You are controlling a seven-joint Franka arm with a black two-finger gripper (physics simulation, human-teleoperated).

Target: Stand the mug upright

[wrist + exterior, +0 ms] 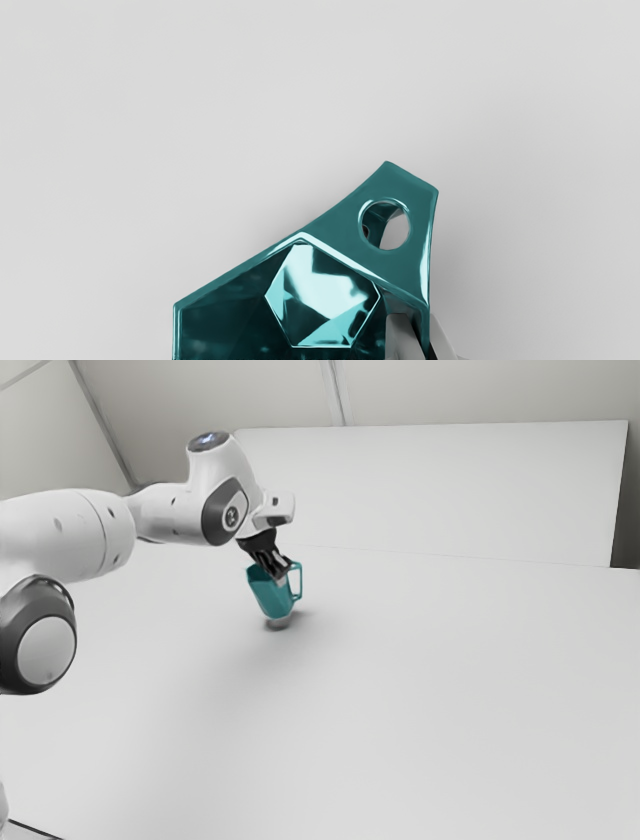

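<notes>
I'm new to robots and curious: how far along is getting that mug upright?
Done: the tool grips the mug by its wall, one finger inside, one outside. In hand: the mug's mouth faces up at a slant, its body leaning. Left, it seems: straightening it, resting its base flat on the table and letting go.

The rounded white arm (pixel 70 525) has dark grey joint rings (pixel 216 520).

Mug (pixel 270 598) over table (pixel 400 710), 1 finger (pixel 401 337) inside, 1 outside; handle (pixel 300 580) toward the exterior view's right.
</notes>
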